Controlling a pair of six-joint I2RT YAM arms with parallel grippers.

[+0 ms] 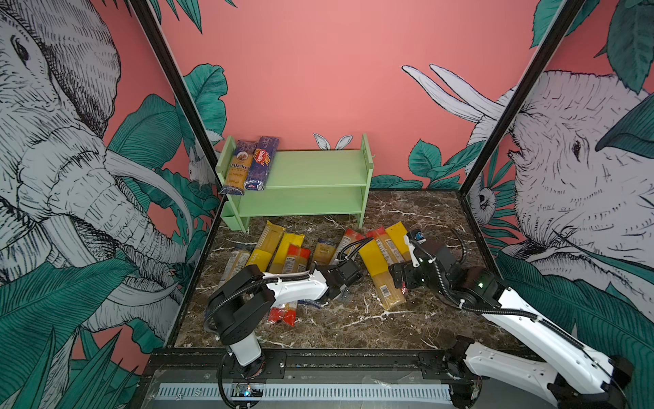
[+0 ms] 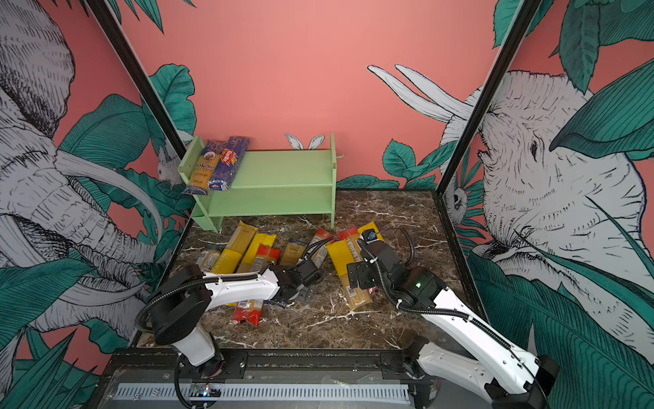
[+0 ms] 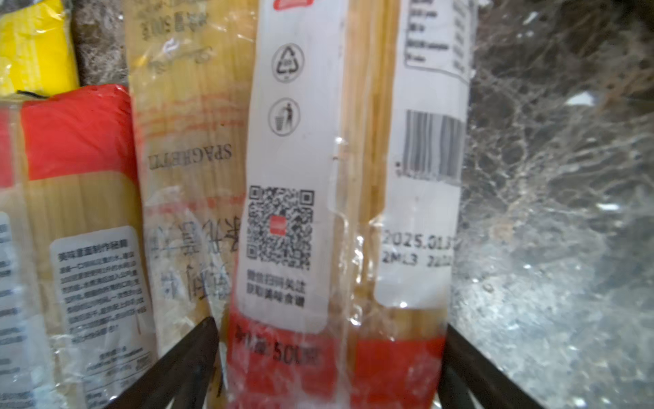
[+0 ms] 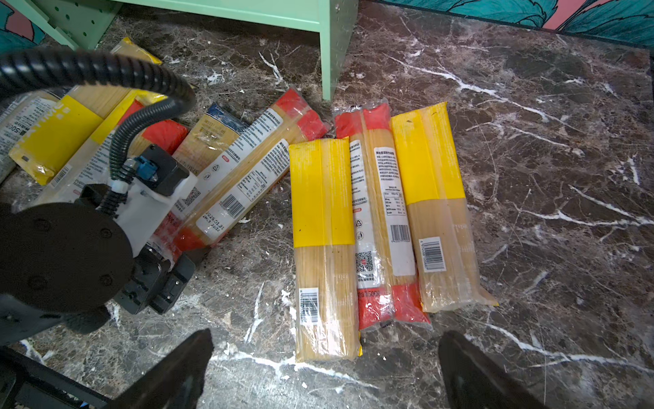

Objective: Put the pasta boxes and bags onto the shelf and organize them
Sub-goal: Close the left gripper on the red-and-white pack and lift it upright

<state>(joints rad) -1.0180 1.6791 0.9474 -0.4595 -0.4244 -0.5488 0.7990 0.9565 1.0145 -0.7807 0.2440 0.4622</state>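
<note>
The green shelf (image 1: pixel 318 170) (image 2: pixel 283 170) stands at the back, with two pasta packs, one orange-purple (image 1: pixel 239 166) and one dark blue (image 1: pixel 260 163), on the left of its top tier. Several more packs lie on the marble table. My left gripper (image 3: pixel 329 325) (image 1: pixel 336 294) is open and low, one finger on each side of a red-ended pack (image 3: pixel 293 212) (image 4: pixel 240 191). My right gripper (image 4: pixel 325 338) (image 1: pixel 399 278) hangs open above the near end of a yellow-banded pack (image 4: pixel 323 248) (image 1: pixel 380 276). That pack lies beside a red-ended pack (image 4: pixel 378 212) and another yellow one (image 4: pixel 435 198).
The marble table (image 1: pixel 354 325) is walled by patterned panels and black frame posts (image 1: pixel 495 141). A group of yellow and red packs (image 1: pixel 279 251) lies at the left, partly under my left arm (image 1: pixel 297 285). A black rail (image 1: pixel 354 361) runs along the front edge.
</note>
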